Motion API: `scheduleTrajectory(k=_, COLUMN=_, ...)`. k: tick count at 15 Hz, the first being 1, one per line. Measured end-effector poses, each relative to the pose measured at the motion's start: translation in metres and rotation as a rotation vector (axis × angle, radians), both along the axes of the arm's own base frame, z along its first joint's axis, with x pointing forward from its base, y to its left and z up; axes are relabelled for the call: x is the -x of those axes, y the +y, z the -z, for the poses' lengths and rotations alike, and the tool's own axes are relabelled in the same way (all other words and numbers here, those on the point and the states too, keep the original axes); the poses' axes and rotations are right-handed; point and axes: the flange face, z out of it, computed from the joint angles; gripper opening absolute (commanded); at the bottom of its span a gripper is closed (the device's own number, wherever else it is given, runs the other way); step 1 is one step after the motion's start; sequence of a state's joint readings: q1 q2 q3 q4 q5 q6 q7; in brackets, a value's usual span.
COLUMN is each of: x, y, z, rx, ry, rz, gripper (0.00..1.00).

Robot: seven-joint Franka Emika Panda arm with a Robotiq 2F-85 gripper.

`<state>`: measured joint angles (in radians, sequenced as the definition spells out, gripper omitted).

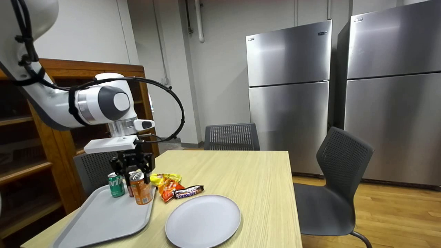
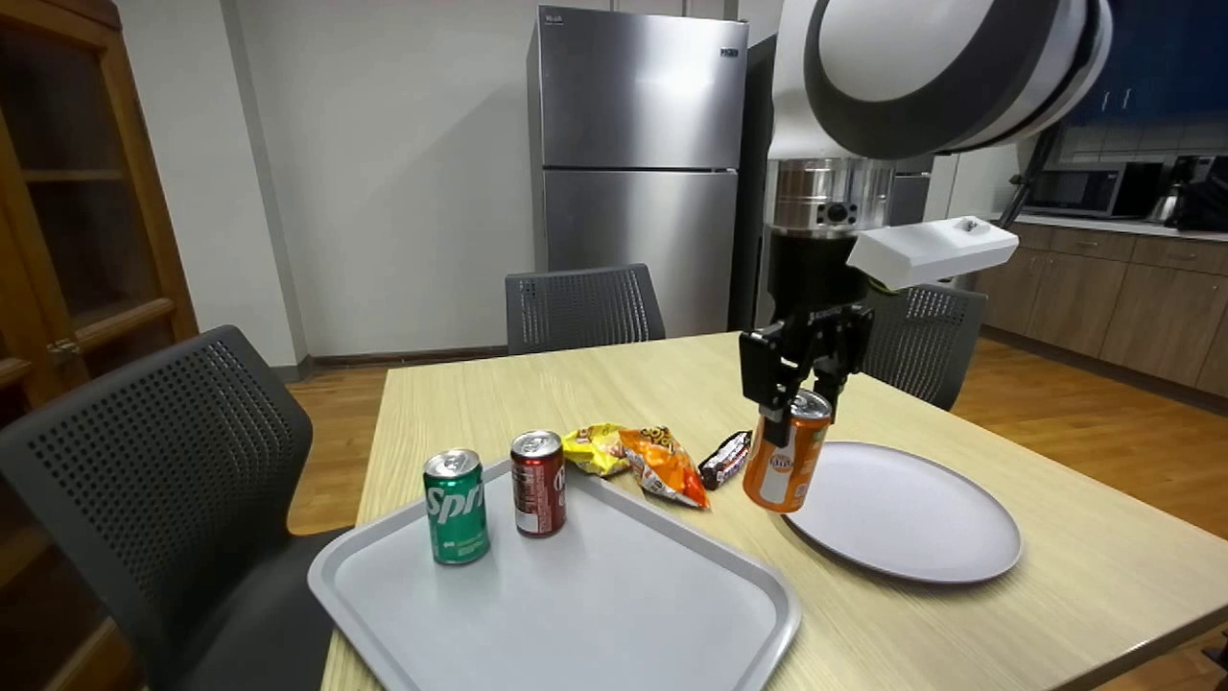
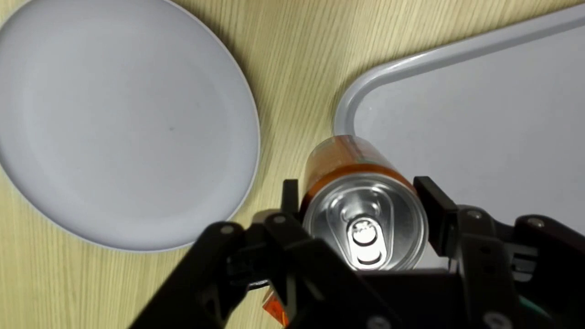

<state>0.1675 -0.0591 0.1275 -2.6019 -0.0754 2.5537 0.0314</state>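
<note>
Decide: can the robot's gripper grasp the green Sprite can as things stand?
Probably not: the gripper holds the orange can, leaving no room between its jaws. Otherwise the green Sprite can looks accessible, upright on the tray with its top uncovered.

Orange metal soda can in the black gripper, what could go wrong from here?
The gripper pinches the soda can near its top, so it may slip or swing. In the wrist view, it overlaps the raised rim of the rectangular gray tray; lowered there, it could catch and tip. Swung low across the tray, it might knock over the upright green metal can.
</note>
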Motion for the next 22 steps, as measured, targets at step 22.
scheduleTrajectory(k=22, x=0.02, y=0.085, z=0.026, rx=-0.026, ry=0.051, rz=-0.54, gripper=0.38)
